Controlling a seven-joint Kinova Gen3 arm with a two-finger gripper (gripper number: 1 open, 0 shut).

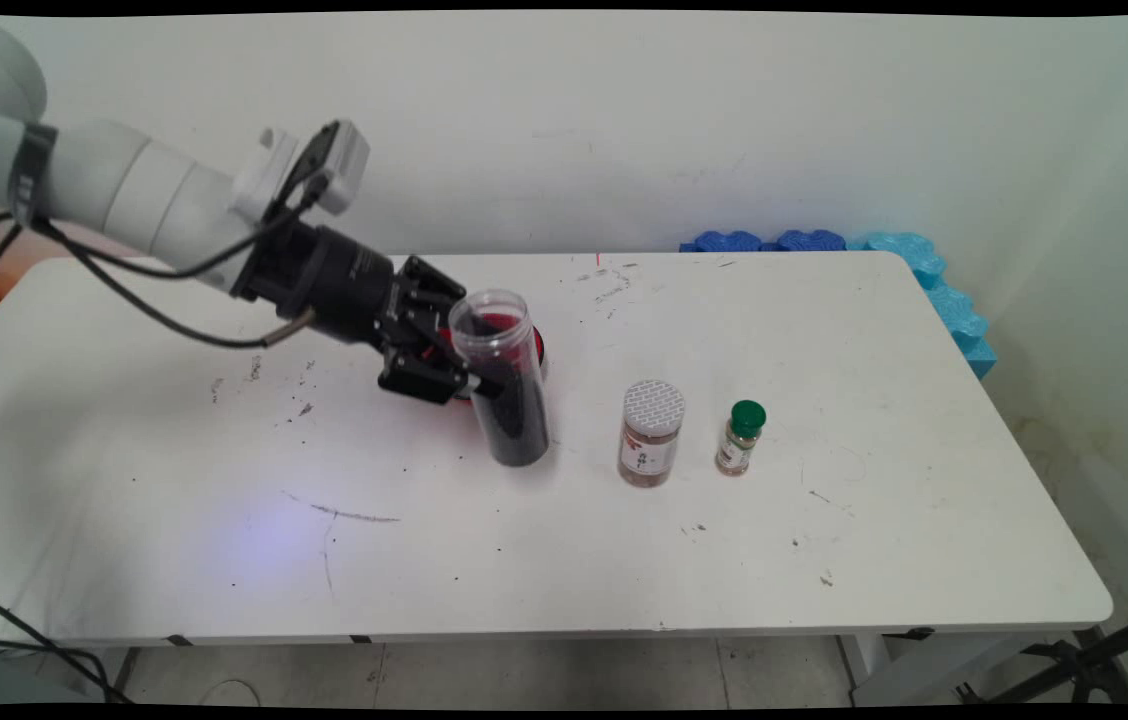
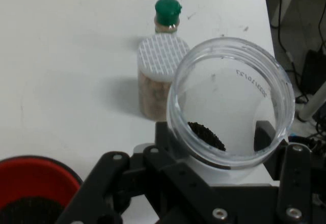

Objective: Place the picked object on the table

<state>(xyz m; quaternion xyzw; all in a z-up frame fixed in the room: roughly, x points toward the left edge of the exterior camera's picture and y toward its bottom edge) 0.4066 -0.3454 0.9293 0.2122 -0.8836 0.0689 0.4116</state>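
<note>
My gripper [image 1: 472, 372] is shut on a clear, lidless plastic jar [image 1: 507, 385] that holds dark grains in its lower part. The jar leans slightly; I cannot tell whether its base is touching the table or how far above it is. In the hand view the jar's open mouth [image 2: 232, 102] faces the camera, gripped low between the black fingers [image 2: 265, 135] of the gripper [image 2: 224, 155]. Right behind the jar sits a red bowl [image 1: 532, 345], and the hand view shows dark grains inside this bowl [image 2: 35, 183].
To the right of the jar stand a spice jar with a white patterned lid [image 1: 651, 433] [image 2: 160, 76] and a small bottle with a green cap [image 1: 742, 437] [image 2: 167, 14]. Blue foam pieces [image 1: 934, 280] line the table's [image 1: 224, 480] back right corner.
</note>
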